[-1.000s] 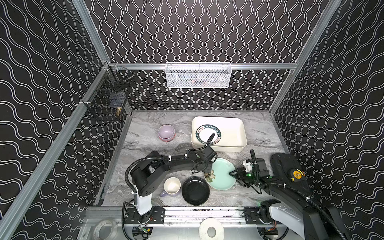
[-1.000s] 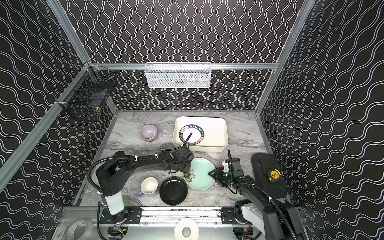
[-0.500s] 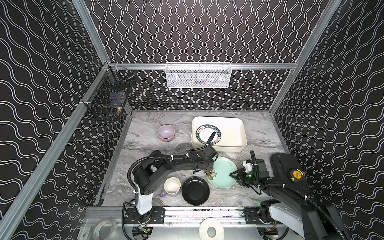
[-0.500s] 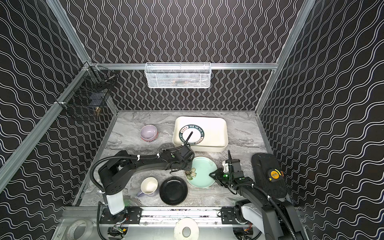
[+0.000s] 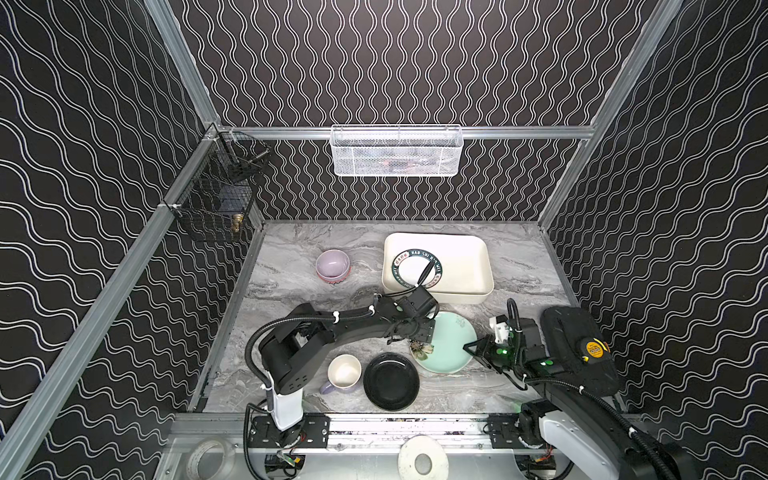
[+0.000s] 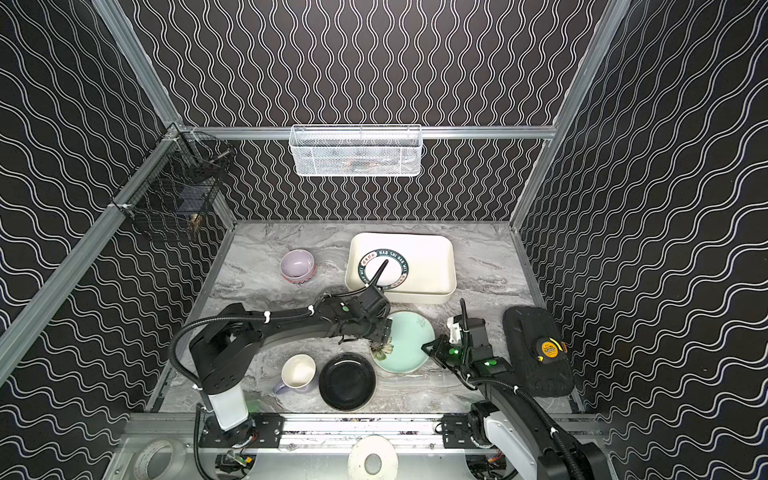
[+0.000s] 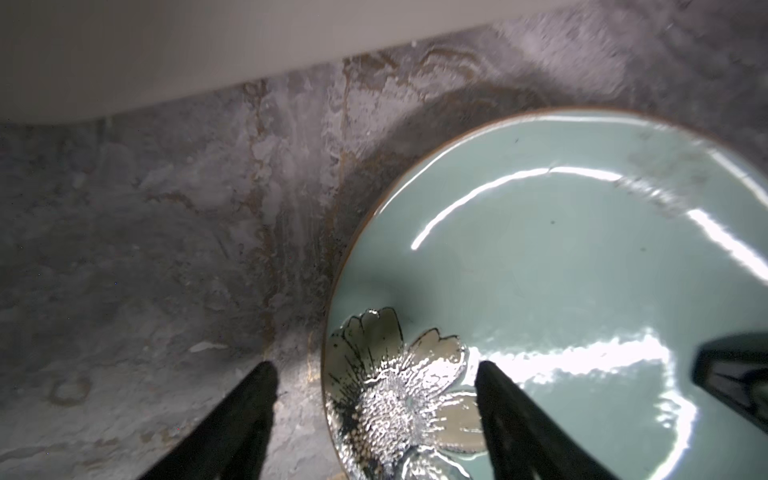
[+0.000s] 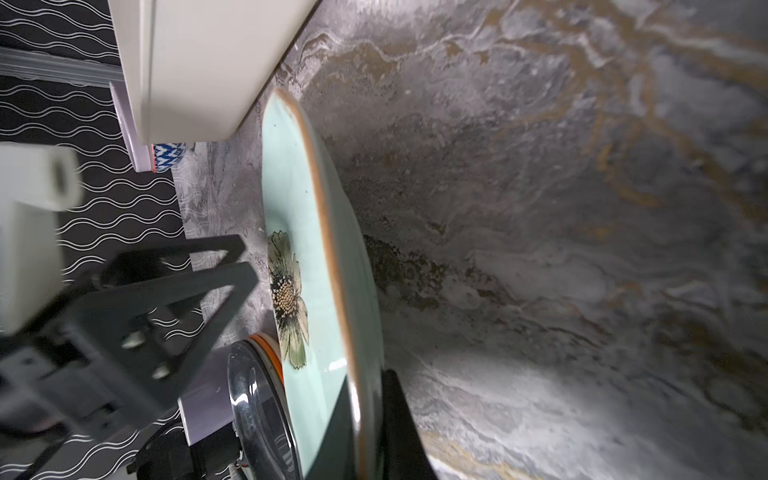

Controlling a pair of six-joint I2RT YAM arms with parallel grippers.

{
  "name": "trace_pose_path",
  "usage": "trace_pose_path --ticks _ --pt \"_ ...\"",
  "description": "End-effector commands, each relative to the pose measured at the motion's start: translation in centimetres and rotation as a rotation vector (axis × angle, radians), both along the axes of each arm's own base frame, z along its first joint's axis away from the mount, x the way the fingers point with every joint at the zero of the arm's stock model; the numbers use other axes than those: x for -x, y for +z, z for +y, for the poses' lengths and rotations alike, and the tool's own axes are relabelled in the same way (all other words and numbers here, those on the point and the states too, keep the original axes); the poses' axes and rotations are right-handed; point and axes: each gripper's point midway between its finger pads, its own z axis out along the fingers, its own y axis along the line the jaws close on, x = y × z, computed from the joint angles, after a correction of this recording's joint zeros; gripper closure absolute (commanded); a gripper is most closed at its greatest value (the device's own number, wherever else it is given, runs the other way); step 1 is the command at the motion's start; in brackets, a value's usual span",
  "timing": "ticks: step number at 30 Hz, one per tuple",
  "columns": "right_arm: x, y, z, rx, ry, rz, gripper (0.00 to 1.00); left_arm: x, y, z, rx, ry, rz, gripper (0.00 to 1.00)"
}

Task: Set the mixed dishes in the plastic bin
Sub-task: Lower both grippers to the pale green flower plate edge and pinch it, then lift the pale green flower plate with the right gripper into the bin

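Mint plate: on the table just in front of the bin, near its front wall, not in it yet

Right gripper: clamped thin on the plate's rim, one finger above and one under. This is the edge away from the flower print. A rim pinch is likely the only purchase a flat plate gives. There is shadow under the edge, but I cannot tell if it is lifted

Left gripper: jaws wide, holding nothing. They straddle the rim at the flower, one finger over the table and one over the glaze. It reads as free of the plate, leaving the load to the right arm

White plate: flat inside the bin on its left half. The right half is bare, which is probably where the mint one goes

Also outside the bin: black plate and mug well in front of it, stacked bowls apart to its left

Next, by my guess: lift over the front wall. Risks are the rim slipping from a thin pinch and the plate catching that wall
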Motion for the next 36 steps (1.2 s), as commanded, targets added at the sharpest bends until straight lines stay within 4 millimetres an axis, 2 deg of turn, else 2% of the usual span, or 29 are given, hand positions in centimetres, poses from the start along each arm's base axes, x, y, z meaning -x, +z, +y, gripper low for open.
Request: trace_pose_path --ticks 1,4,7,14,19,26,34,36 --pt "-0.2 1.2 0.3 -0.011 0.020 -0.030 0.93 -0.3 1.7 1.0 -0.040 0.005 -0.037 0.07" --pt "-0.1 2.1 0.3 -0.011 0.029 -0.049 0.93 -0.6 3.3 1.2 -0.034 0.013 -0.063 0.02" --pt "-0.1 3.4 0.3 -0.008 0.036 -0.074 0.94 -0.8 4.6 1.4 -0.035 0.022 -0.085 0.02" --pt "-0.2 8.3 0.1 0.013 0.055 -0.163 0.94 -1.0 8.4 2.6 -0.024 0.059 -0.152 0.01" --pt "-1.6 12.3 0.0 0.012 0.026 -0.254 0.93 -0.9 12.0 4.1 -0.002 0.091 -0.225 0.02" --pt "-6.6 15.3 0.3 0.035 -0.016 -0.309 0.93 -0.6 15.6 5.3 0.024 0.095 -0.294 0.02" --pt "-14.6 15.6 1.7 0.066 -0.030 -0.303 0.93 -0.7 23.1 7.6 0.110 0.142 -0.432 0.01" --pt "-16.7 15.5 2.2 0.065 -0.022 -0.312 0.93 -0.9 24.1 8.2 0.121 0.147 -0.448 0.01"
